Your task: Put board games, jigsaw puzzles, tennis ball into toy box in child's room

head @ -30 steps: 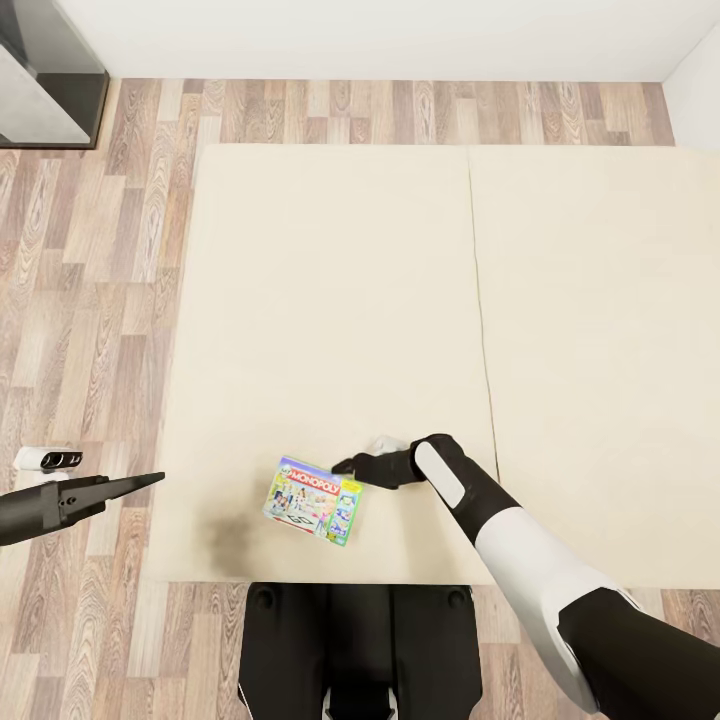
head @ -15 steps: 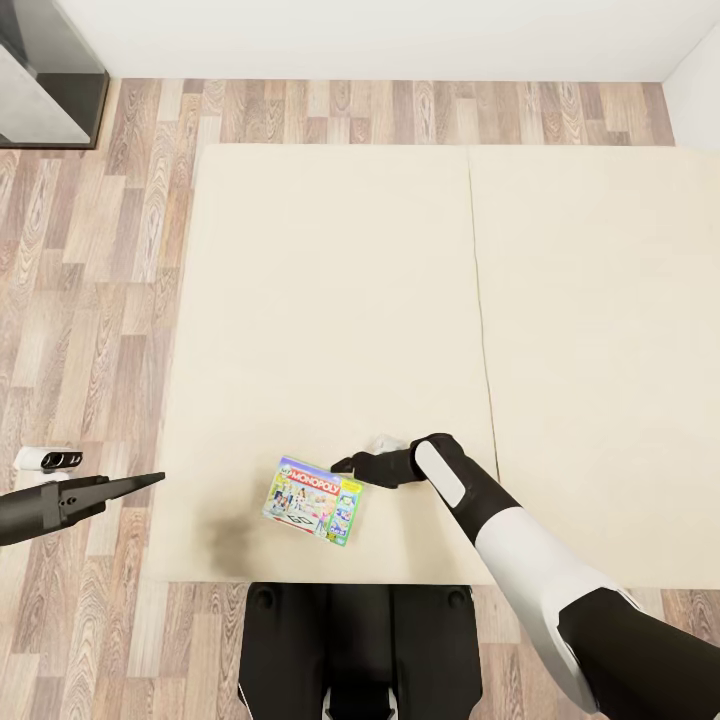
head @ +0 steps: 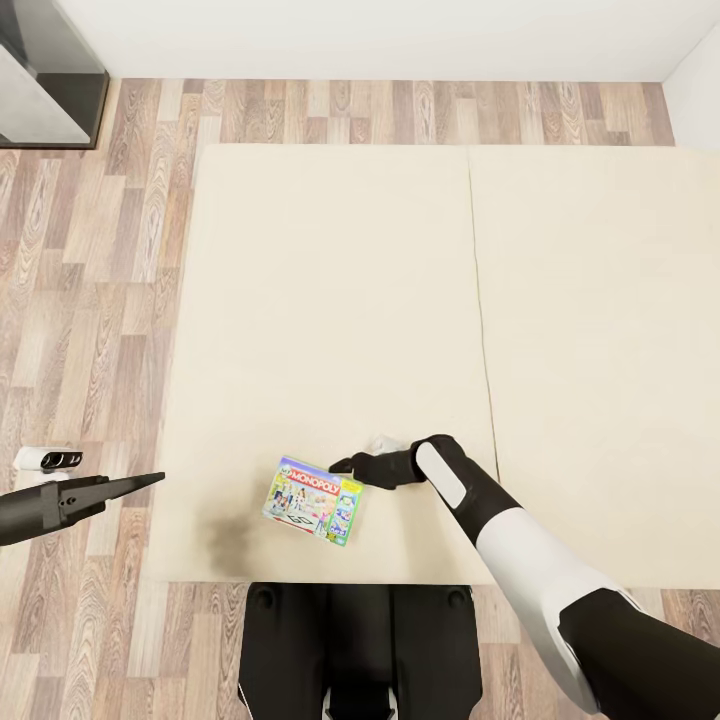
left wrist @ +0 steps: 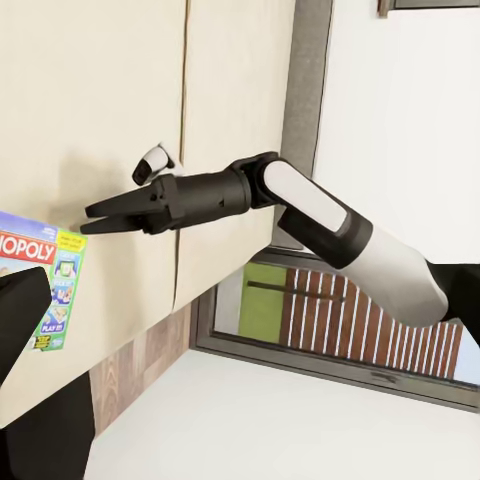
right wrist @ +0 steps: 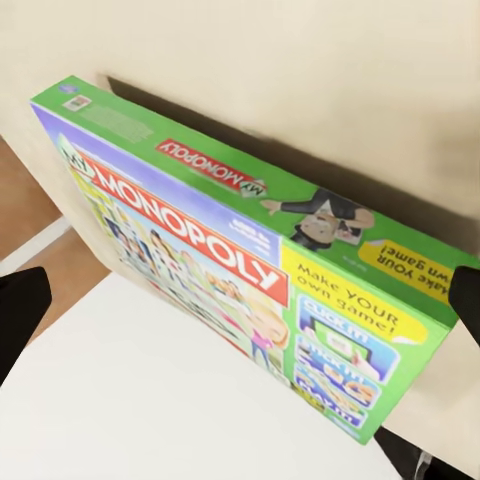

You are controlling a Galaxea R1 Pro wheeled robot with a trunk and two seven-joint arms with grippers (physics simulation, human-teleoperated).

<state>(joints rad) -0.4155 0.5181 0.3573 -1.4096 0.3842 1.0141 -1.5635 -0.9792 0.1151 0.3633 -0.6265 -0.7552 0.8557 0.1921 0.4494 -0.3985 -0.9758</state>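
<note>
Beige mattress of the low bed [head: 330, 300] spreads over a wood-plank floor [head: 90, 300], and near its close edge lies the flat green-bordered Monopoly board game [head: 314, 499]. Its long axis runs slantwise, one short end toward the black right gripper [head: 343, 465], which sits just beside the box's far corner; the wrist picture shows the dark fingertips spread past both ends of the box, so it seems wide, gripping nothing. Well apart over the floor, the left gripper [head: 152, 478] is wide open.
</note>
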